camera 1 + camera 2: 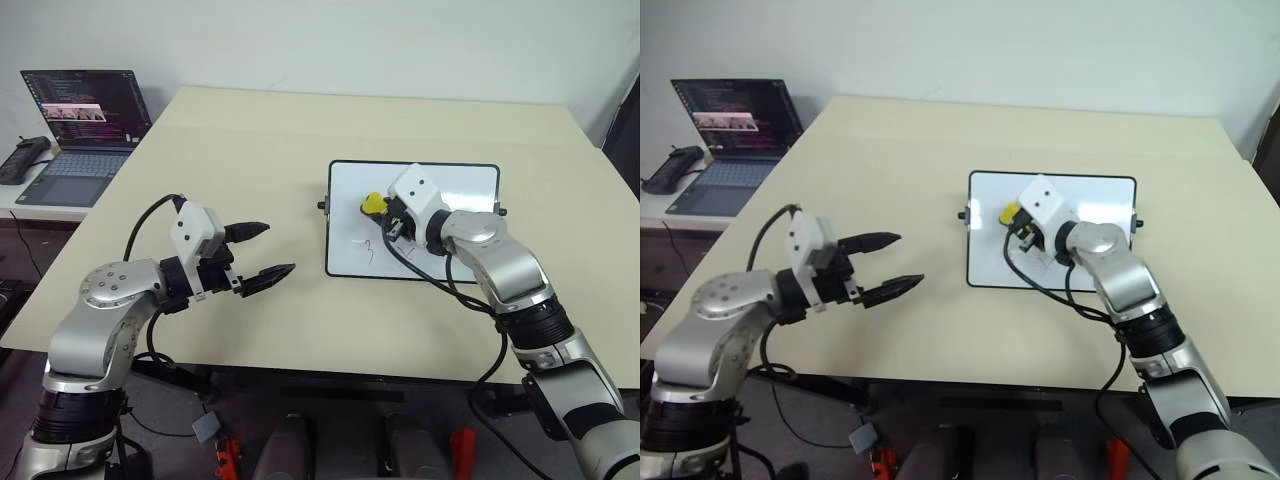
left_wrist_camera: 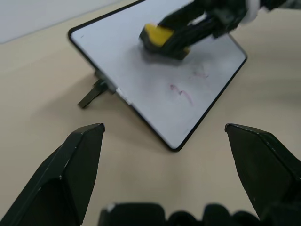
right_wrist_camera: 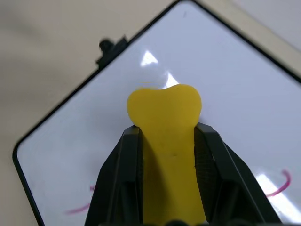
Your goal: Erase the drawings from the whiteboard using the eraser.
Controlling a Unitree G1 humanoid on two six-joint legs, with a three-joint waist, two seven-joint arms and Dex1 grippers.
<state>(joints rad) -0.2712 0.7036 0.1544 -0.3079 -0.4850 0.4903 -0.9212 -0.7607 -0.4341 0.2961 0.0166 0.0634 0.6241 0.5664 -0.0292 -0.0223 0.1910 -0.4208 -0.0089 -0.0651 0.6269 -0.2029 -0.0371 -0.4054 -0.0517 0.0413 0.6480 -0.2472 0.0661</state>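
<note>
The whiteboard [image 1: 462, 186] is propped at a tilt on the table, right of centre. My right gripper [image 1: 381, 211] is over the board's left part, shut on the yellow eraser [image 1: 373, 204], whose squeezed tip [image 3: 164, 106] sticks out past the fingers. I cannot tell whether the eraser touches the board. Thin drawings [image 1: 368, 248] sit near the board's front left, seen as reddish squiggles [image 2: 181, 93] in the left wrist view. My left gripper [image 1: 277, 249] hovers open over bare table left of the board, pointing toward it, with nothing between its fingers.
An open laptop [image 1: 85, 130] stands on a side desk at the far left, with a dark device [image 1: 22, 158] beside it. The beige table [image 1: 250, 140] spreads wide around the board. Its front edge runs just below my arms.
</note>
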